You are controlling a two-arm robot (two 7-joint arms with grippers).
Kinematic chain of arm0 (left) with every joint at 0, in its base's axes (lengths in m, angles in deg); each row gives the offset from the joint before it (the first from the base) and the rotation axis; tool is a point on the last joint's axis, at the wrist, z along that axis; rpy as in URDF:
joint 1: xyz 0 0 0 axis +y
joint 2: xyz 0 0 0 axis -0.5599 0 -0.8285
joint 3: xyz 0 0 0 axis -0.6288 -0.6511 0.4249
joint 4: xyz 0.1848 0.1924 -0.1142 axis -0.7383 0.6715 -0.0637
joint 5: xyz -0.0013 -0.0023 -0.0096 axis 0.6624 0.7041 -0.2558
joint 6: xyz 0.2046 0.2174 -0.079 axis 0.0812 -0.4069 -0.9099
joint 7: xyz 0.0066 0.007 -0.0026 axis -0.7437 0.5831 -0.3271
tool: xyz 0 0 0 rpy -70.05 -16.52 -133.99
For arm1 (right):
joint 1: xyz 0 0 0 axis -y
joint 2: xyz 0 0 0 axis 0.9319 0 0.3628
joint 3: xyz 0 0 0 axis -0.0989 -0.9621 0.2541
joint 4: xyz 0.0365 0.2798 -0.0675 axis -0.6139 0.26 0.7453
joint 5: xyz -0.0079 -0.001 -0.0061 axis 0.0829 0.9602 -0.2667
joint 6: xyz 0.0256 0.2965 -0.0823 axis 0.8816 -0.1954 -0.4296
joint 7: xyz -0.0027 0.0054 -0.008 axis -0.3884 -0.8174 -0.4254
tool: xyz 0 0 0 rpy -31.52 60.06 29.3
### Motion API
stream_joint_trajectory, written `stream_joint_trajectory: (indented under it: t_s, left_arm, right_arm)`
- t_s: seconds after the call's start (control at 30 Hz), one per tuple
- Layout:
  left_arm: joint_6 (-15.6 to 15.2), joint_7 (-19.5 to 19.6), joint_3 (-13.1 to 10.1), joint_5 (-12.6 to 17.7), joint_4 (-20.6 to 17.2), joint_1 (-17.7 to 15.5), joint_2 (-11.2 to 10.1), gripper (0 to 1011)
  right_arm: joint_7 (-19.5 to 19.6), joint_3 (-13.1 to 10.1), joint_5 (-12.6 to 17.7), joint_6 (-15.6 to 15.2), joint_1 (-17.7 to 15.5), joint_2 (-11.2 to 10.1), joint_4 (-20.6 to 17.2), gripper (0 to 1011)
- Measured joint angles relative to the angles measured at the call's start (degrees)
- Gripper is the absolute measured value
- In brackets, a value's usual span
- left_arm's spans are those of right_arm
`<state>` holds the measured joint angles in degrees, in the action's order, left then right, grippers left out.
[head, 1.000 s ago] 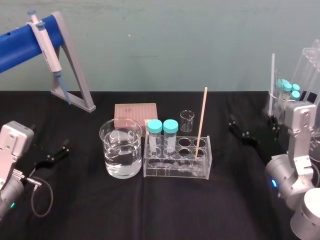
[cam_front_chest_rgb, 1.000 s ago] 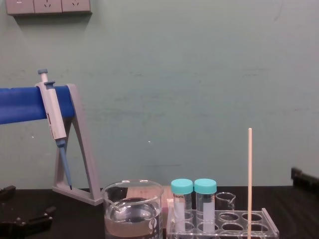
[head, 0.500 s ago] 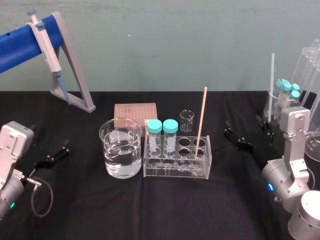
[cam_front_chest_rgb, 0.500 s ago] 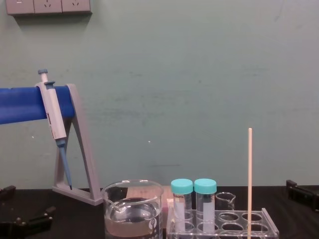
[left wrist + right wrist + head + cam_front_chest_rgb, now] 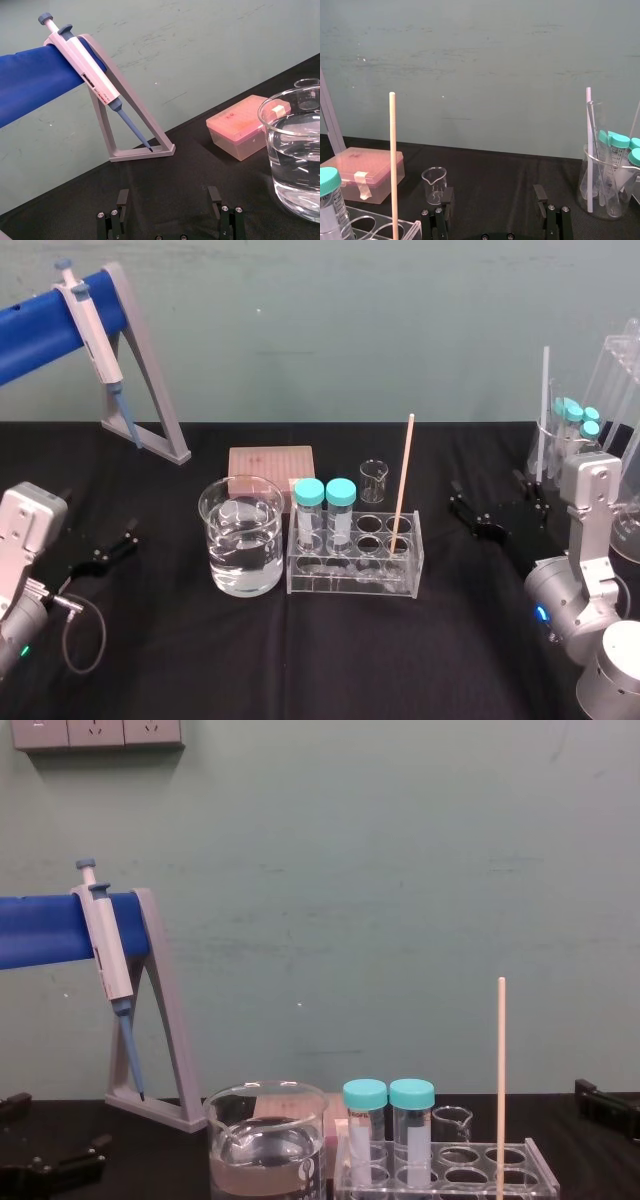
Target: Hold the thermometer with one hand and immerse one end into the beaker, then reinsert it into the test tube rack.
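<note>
The black bench [image 5: 300, 660] carries everything, with the silver left arm [image 5: 25, 530] low at its left edge and the silver right arm [image 5: 585, 540] at its right. The left fingers [image 5: 122, 199] are spread wide with nothing between them, just above the cloth. Well ahead of them stands the grey pipette stand [image 5: 145, 352], with a pipette [image 5: 88, 320] hung on its blue bar. The right fingers [image 5: 446, 196] are likewise spread wide and empty, pointing in toward the middle of the bench. The test tube rack [image 5: 350, 580] sits between the two sets of fingers, nearer the right ones but apart from them. The beaker [image 5: 241, 540], partly filled with clear liquid, stands just beside the rack on the side toward the left fingers. Behind it lies a pink box [image 5: 270, 462]. Two teal-capped tubes [image 5: 310, 510] stand in the rack's holes at the end farthest from the right fingers. The thermometer [image 5: 403, 480] stands in a hole at the end nearest the right fingers, leaning slightly, untouched and outside their gap. A tiny beaker [image 5: 374, 480] stands behind the rack.
</note>
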<state>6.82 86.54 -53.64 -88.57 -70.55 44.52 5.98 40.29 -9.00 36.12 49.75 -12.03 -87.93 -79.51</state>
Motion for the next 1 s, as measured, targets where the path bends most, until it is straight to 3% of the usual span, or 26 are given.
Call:
stream_joint_trajectory:
  t_s: [1.0]
  left_arm:
    - [0.00,0.00,0.00,0.00,0.00,0.00,0.00,1004]
  right_arm:
    - [0.12,0.03,0.00,0.00,-0.01,-0.06,-0.14,1003]
